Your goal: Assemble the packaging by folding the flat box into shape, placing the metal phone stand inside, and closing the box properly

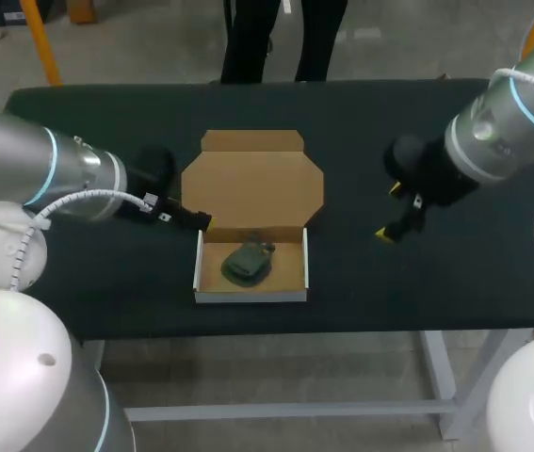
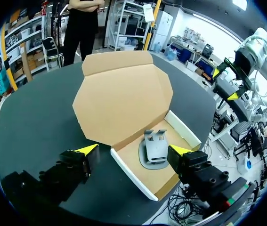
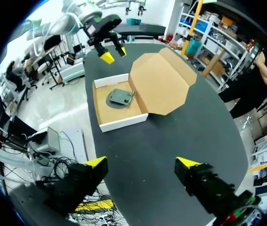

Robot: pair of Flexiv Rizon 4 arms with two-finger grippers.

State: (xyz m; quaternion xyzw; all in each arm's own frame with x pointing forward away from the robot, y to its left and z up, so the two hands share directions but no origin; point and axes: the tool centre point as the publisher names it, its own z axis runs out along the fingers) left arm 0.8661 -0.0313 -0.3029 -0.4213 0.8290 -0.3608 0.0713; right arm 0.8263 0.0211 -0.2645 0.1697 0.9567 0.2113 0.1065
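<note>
With left jaws and right jaws apart and empty, the light, creasable lid [image 1: 252, 188] is probably best gripped at its far flap [image 1: 252, 141], while the heavier stand [image 1: 248, 262] likely steadies the box [image 1: 250, 295].

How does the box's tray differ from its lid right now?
The tray has raised white walls; the lid lies flat on the table. The tray holds the stand; the lid bears nothing. The tray is rectangular; the lid has clipped corners and an end flap. Both are brown cardboard inside, joined along one edge.
</note>
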